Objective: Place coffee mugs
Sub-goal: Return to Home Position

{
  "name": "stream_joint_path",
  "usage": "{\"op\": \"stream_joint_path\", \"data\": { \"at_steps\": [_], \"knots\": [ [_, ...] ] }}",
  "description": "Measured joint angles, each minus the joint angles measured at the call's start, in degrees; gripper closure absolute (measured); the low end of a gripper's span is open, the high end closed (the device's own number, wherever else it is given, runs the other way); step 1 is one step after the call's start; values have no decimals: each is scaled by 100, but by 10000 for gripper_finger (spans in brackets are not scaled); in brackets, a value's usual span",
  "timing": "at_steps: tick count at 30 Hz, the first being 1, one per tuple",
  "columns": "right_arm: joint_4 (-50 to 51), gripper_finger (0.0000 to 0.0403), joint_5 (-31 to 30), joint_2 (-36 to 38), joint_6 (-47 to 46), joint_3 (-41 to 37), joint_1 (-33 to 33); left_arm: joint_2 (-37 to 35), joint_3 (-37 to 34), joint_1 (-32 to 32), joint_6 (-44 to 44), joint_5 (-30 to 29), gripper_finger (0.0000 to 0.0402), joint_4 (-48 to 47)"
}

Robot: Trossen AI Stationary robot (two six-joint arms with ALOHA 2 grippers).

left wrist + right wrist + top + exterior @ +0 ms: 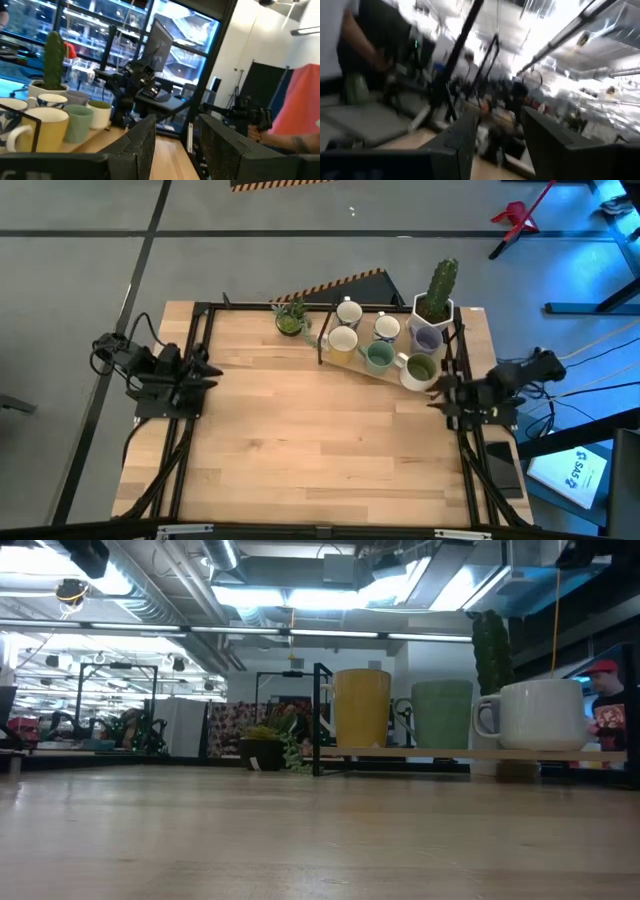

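Note:
Six mugs stand bunched on a wooden board (362, 364) at the table's far right. Two white ones (349, 311) (387, 328) are at the back, with a lavender one (427, 338) to their right. In front stand a cream-yellow one (342, 340), a green one (379, 357) and a pale one with a green inside (420, 369). The low view shows the yellow (362, 708), green (441, 713) and white (540, 715) mugs. My left gripper (205, 370) (177, 145) is open at the left edge. My right gripper (438, 391) (500, 145) is open just near-right of the mugs.
A cactus in a white pot (437, 300) stands behind the lavender mug, and a small green plant (291, 318) sits at the far edge to the mugs' left. A black frame (322, 345) rises at the board's left end. Bare wood spreads across the table's middle and near side (320, 450).

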State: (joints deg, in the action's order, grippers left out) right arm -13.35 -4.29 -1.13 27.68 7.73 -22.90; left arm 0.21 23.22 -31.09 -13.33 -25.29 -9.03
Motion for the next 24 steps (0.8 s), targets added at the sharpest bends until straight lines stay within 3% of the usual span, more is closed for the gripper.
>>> {"op": "stream_joint_path", "data": {
  "at_steps": [3,5,7,14,18,24],
  "knots": [
    [-1476,258,807,22,-66,-694,-2,0,-142,0,52,74,259,-63],
    [-1142,258,1551,11,10,-709,-2,0,-347,0,36,37,259,-69],
    [-958,258,1866,12,43,-730,-2,0,-575,0,-115,-104,259,-81],
    [-175,258,877,17,129,-730,4,0,-1228,0,-741,-222,259,-37],
    [94,257,391,17,124,-730,4,0,-1675,0,-878,-267,259,437],
    [161,252,330,15,512,-730,4,36,-2278,0,-876,-260,259,1327]
  ]
}}
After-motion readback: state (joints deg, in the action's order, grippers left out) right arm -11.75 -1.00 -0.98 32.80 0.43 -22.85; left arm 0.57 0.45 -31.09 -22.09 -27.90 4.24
